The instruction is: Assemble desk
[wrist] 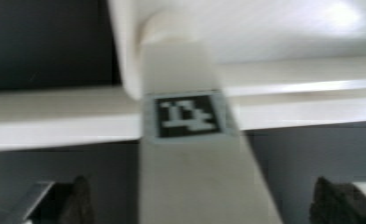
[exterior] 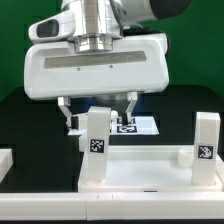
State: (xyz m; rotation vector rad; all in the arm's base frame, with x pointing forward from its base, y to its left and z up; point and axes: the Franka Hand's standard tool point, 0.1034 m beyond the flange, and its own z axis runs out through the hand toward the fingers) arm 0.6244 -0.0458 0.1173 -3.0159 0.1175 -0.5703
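On the black table (exterior: 30, 112), the desk panel (exterior: 140, 166) is lying flat. At its corner on the exterior view's left, the left leg (exterior: 97, 142) is standing upright. The gripper (exterior: 99, 122) is hovering over it, fingers spread clear on either side and pinching nothing. The right leg (exterior: 205, 138) is standing at the far corner. The legs are probably light, stiff, slick plastic, best pinched across flat opposite faces.

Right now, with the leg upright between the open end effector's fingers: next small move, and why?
Probably close the fingers on the leg. The end effector stands open, fingers clear on both sides of the upright leg at a corner of the panel; moving sideways could knock it.
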